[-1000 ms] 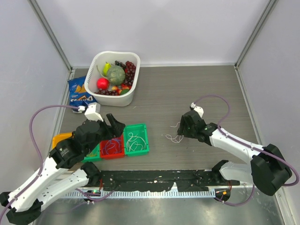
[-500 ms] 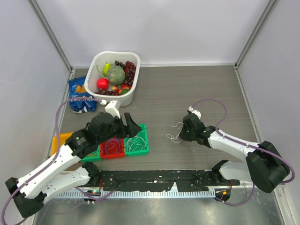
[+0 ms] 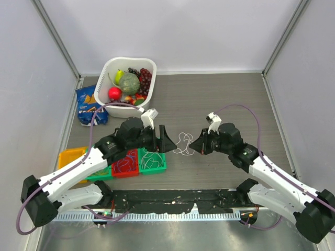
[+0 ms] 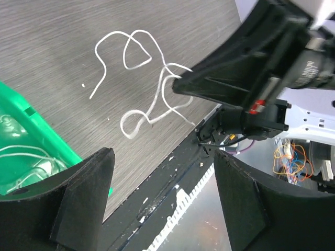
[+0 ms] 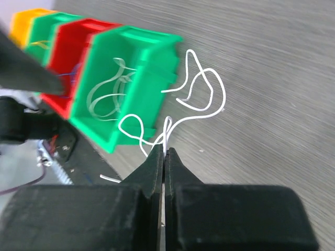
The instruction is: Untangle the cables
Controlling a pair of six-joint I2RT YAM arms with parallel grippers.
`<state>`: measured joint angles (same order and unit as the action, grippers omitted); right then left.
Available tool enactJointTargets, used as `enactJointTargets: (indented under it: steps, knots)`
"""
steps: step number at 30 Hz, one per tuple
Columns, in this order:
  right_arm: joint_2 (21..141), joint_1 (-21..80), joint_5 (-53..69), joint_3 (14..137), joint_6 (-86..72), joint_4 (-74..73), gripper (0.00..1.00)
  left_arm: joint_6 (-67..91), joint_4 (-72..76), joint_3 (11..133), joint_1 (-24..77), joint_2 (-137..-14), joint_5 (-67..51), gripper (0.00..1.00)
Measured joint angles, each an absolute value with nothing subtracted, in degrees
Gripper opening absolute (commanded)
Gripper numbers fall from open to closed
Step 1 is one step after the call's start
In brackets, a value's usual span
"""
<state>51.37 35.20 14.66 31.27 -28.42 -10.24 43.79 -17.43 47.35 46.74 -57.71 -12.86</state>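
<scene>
A tangle of thin white cables (image 3: 182,142) hangs low over the wooden table between my two grippers. My right gripper (image 3: 194,146) is shut on one strand; in the right wrist view the jaws (image 5: 165,151) pinch the cables (image 5: 199,118), which loop out ahead of them. My left gripper (image 3: 168,141) stands open just left of the tangle, nothing between its fingers (image 4: 163,157). From the left wrist the cables (image 4: 137,67) lie ahead and the right gripper (image 4: 180,83) holds their right end. More white cables (image 5: 107,94) lie in a green bin (image 5: 131,39).
A row of small bins sits left of the tangle: green (image 3: 157,142), red (image 3: 125,170), a second green one (image 3: 104,171) and orange (image 3: 70,156). A white basket (image 3: 152,97) of fruit and a blue snack bag (image 3: 88,102) stand at the back left.
My right gripper shut on a white strand and drew the tangle up and to the left. My left arm swung right from over the bins to the tangle, staying open.
</scene>
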Motion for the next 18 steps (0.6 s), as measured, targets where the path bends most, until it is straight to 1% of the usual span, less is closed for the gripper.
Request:
enactJointTargets:
  steps: [2, 3, 6, 8, 10, 14, 15, 17, 18]
  knots:
    - [49.41, 35.2, 18.17, 32.36, -27.9, -9.87, 0.01, 43.53, -15.49, 47.62, 46.74, -60.38, -14.63, 0.8]
    - [48.6, 35.2, 19.75, 32.75, -27.77, -9.56, 0.01, 43.44, -14.83, 47.81, 46.74, -61.54, -15.42, 0.79]
    - [47.37, 35.2, 24.03, 33.74, -27.73, -8.91, 0.01, 43.22, -13.13, 48.53, 46.74, -64.4, -17.39, 0.69]
    - [47.11, 35.22, 26.57, 34.22, -27.75, -8.43, 0.01, 43.27, -11.64, 49.23, 46.74, -65.98, -18.94, 0.59]
    - [47.05, 35.46, 28.73, 34.35, -27.75, -7.77, 0.01, 43.4, -9.76, 49.71, 46.74, -67.22, -20.49, 0.55]
    - [47.0, 35.77, 31.79, 34.37, -27.83, -7.22, 0.01, 44.16, -5.91, 50.13, 46.74, -69.45, -23.55, 0.52]
    - [46.96, 35.88, 32.14, 34.37, -27.9, -7.07, 0.01, 44.45, -5.34, 50.24, 46.74, -69.93, -24.1, 0.49]
    - [46.81, 35.97, 32.53, 34.37, -27.97, -6.87, 0.01, 44.82, -4.54, 50.26, 46.74, -70.59, -25.12, 0.39]
    - [46.65, 36.05, 32.53, 34.37, -27.99, -6.92, 0.01, 44.99, -4.32, 50.26, 46.74, -70.72, -25.54, 0.38]
